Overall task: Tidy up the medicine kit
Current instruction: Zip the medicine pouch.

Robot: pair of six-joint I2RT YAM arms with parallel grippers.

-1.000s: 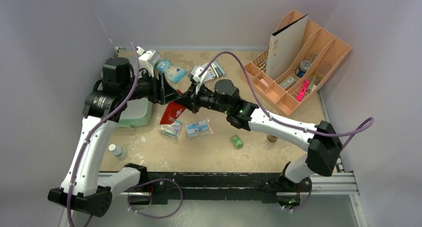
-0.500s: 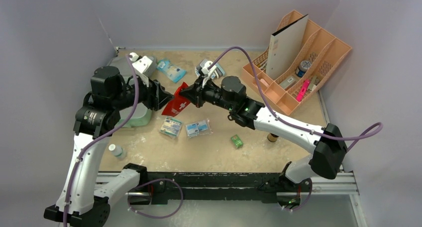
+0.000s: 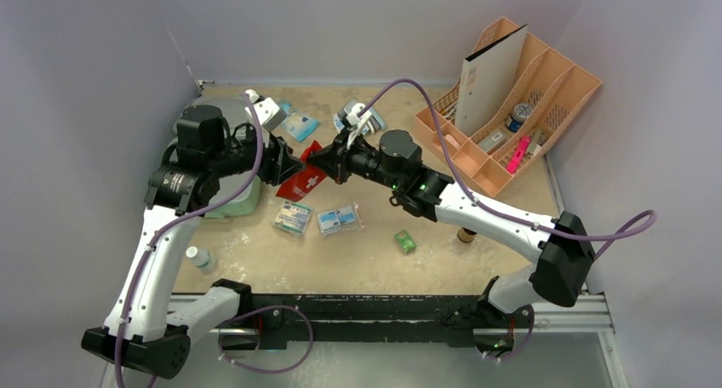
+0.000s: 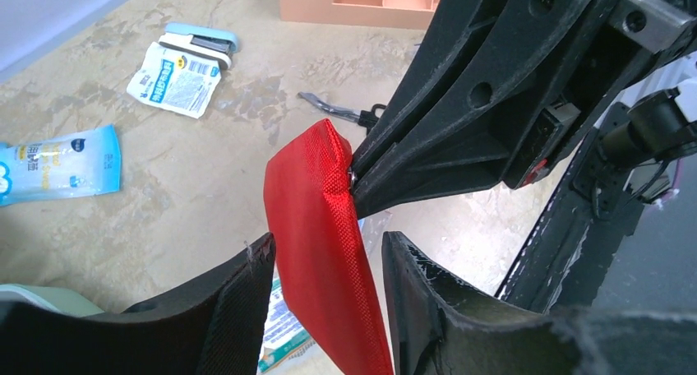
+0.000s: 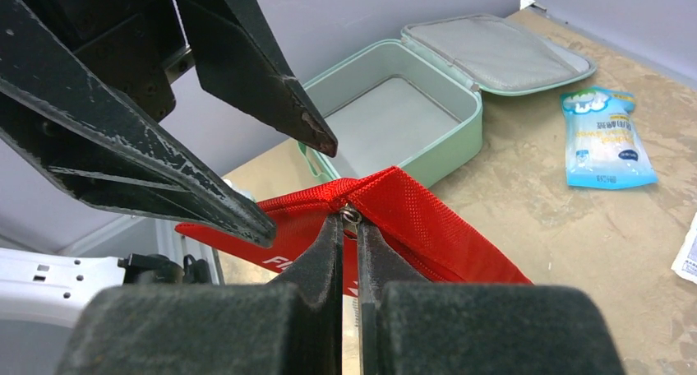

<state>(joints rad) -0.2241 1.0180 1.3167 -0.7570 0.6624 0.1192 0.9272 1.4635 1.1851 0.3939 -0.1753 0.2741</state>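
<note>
Pinching red pouch (image 5: 436, 219) corner — right jaws

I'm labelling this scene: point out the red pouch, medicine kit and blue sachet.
red pouch (image 4: 325, 227): left wrist view, middle of its fabric face.
medicine kit (image 5: 427, 150): right wrist view, outer wall of its base.
blue sachet (image 5: 610, 138): right wrist view, centre of the packet.

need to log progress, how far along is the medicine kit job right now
Done: the medicine kit lies open, its tray empty. In hand: the right pincer is shut on the red pouch at its zip end, held above the table, with the open left pincer straddling it. Left: nothing is packed yet; the blue sachet and a clear packet lie loose.
</note>
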